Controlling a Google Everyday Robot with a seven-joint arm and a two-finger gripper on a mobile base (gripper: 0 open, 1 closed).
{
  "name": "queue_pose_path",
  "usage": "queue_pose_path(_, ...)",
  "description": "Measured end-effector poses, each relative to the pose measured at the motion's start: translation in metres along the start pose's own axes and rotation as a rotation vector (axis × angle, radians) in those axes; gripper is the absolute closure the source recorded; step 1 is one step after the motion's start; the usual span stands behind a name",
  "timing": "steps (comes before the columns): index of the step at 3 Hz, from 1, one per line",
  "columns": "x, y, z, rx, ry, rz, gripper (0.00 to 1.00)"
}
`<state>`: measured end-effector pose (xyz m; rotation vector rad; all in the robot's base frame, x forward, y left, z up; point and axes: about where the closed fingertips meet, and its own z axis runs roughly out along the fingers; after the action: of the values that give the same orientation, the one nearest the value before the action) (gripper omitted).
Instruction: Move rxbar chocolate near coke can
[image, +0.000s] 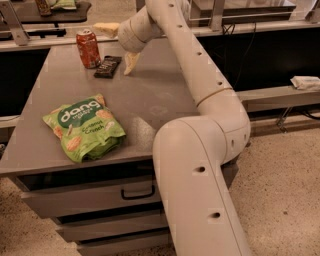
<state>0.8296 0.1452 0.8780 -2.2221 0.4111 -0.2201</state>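
Camera view: gripper (113, 49) over the far left part of the grey table (150, 100), jaws spread wide and holding nothing. One finger (107, 28) pointing left above the table's far edge, the other (131, 62) pointing down with its tip close to the tabletop. Rxbar chocolate (108, 66) flat on the table just left of the lower finger, apart from it, beneath the gap between the jaws. Coke can (88, 48) upright just left of the bar, at the jaws' open side; touching the bar or not, cannot tell. Green chip bag (85, 128) well apart from the jaws, toward the table's front left edge, above the drawers (90, 197).
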Motion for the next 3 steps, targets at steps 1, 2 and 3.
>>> queue_pose_path(1, -0.0002, -0.0027, -0.0023, 0.000, 0.000, 0.000, 0.00)
queue_pose_path(2, -0.0003, -0.0035, -0.0030, 0.001, 0.000, 0.000, 0.00)
queue_pose_path(3, -0.0002, -0.0042, -0.0037, 0.001, 0.000, 0.000, 0.14)
